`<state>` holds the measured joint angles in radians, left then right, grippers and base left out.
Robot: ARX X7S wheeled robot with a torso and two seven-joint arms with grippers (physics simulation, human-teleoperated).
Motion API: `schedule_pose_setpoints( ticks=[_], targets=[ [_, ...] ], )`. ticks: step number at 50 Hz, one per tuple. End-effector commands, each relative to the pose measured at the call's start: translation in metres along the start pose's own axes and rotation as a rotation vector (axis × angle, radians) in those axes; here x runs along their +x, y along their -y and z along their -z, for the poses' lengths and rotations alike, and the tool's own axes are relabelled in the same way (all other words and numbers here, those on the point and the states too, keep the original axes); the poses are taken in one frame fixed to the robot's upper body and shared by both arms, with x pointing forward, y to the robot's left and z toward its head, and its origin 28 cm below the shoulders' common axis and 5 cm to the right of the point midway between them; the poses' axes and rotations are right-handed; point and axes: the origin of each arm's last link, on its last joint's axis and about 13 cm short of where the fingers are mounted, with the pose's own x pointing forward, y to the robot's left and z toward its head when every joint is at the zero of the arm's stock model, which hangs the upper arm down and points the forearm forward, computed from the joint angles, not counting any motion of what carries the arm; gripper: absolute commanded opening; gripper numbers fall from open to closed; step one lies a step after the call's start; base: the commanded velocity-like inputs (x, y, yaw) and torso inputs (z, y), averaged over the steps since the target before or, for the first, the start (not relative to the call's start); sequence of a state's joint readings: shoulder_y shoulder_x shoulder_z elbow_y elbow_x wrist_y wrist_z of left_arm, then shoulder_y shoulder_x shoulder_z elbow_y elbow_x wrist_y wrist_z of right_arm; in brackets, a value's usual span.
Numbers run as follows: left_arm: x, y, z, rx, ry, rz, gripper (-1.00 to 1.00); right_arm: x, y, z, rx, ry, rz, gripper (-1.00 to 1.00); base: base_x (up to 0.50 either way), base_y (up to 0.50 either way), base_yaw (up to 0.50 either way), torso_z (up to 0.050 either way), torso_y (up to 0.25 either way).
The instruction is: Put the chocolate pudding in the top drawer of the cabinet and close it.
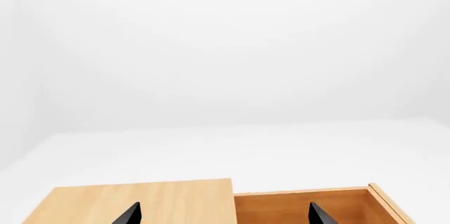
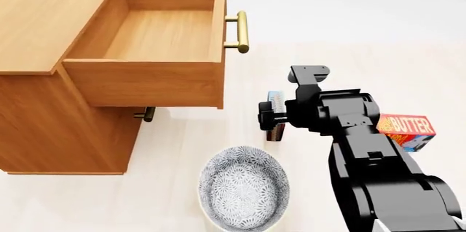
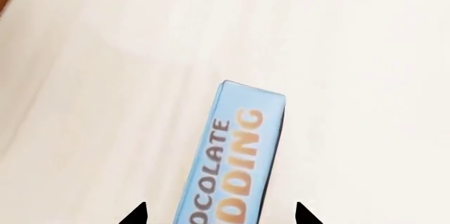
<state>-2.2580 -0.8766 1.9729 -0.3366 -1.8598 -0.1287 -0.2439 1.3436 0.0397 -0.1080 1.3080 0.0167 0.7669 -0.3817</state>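
The chocolate pudding (image 3: 235,155), a slim light blue carton, stands on edge on the white floor. In the head view the chocolate pudding (image 2: 274,99) sits just right of the cabinet (image 2: 43,19). My right gripper (image 3: 221,216) is open, one fingertip on each side of the carton with gaps to both. The head view shows this right gripper (image 2: 271,118) low over the carton, hiding part of it. The top drawer (image 2: 145,82) is pulled fully out and holds nothing; its brass handle (image 2: 241,31) faces right. My left gripper (image 1: 225,214) is open above the cabinet top (image 1: 140,200) and the top drawer (image 1: 309,208).
A patterned grey bowl (image 2: 207,180) lies on the floor in front of the cabinet, left of my right arm. A red-orange butter box (image 2: 405,129) sits behind the right arm. A lower drawer's handle (image 2: 146,114) pokes out under the open drawer.
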Motion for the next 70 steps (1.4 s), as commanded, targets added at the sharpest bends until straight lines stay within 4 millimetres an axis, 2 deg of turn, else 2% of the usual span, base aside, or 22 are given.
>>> schedule_pose_setpoints(
  ticks=[1, 35, 36, 51, 62, 70],
  targets=[
    [0.0, -0.001, 0.001, -0.003, 0.0, -0.007, 1.0, 0.001, -0.001, 0.0, -0.002, 0.0, -0.005, 1.0, 0.0, 0.0, 0.0, 0.0, -0.104],
    [0.0, -0.003, 0.002, -0.016, -0.004, -0.027, 1.0, 0.004, -0.003, 0.005, -0.003, -0.005, -0.023, 1.0, 0.0, 0.0, 0.0, 0.0, -0.024],
    [0.0, -0.003, 0.002, -0.016, -0.004, -0.027, 1.0, 0.004, -0.003, 0.005, -0.007, -0.003, -0.02, -1.0, 0.0, 0.0, 0.0, 0.0, 0.0],
    [0.0, -0.003, 0.003, -0.022, -0.007, -0.026, 1.0, 0.004, -0.002, 0.005, -0.012, -0.003, -0.015, -1.0, 0.0, 0.0, 0.0, 0.0, 0.0],
    [-0.001, -0.003, 0.0, -0.035, -0.011, -0.028, 1.0, 0.002, -0.001, 0.001, -0.017, 0.007, -0.01, -1.0, 0.0, 0.0, 0.0, 0.0, 0.25],
    [-0.001, -0.002, -0.003, -0.037, -0.01, -0.024, 1.0, -0.005, 0.002, -0.01, -0.03, 0.04, 0.018, -1.0, 0.0, 0.0, 0.0, 0.0, 0.25]
  ],
)
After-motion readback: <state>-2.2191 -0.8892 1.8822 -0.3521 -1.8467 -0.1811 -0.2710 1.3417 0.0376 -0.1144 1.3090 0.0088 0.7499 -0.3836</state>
